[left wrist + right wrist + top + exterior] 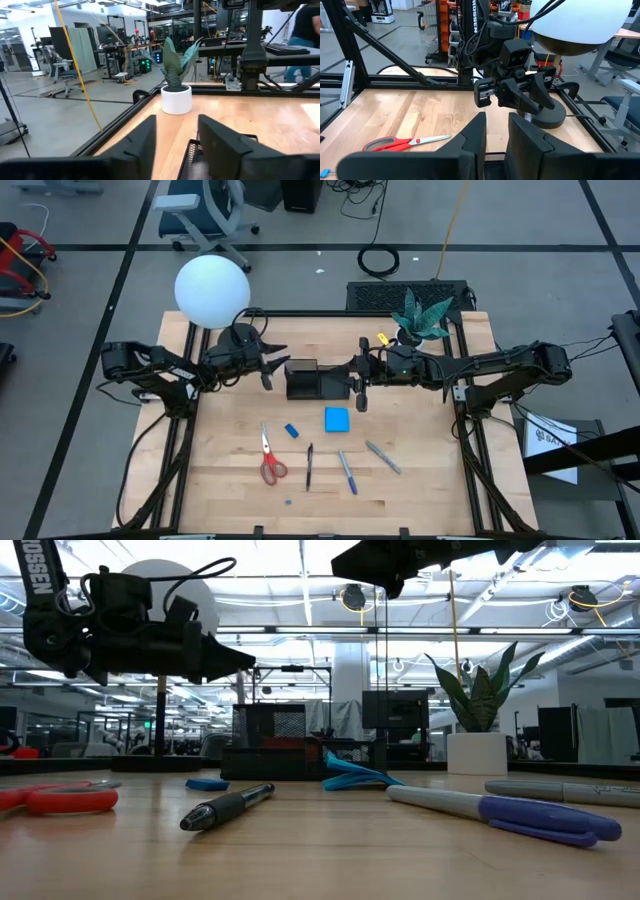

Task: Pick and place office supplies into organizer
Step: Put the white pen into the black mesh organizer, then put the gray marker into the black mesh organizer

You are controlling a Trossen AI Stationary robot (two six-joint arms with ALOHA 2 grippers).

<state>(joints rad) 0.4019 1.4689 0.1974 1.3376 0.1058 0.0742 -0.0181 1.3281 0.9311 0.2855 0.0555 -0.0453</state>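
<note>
1. Left end effector [270, 366] hovers just left of the organizer [315, 379], fingers parted, grasping nothing.
2. Right end effector [358, 385] hovers at the organizer's right end, fingers slightly apart, empty.
3. Scissors [270, 459], note pad [336, 419] and pens [347, 471] lie on the bench [420, 480], nearer the front than both.

arms: two, dark matte black, jointed | cables: black loops along links | marking: white "TROSSEN" lettering | fingers [527, 145]: blocky, black
</note>
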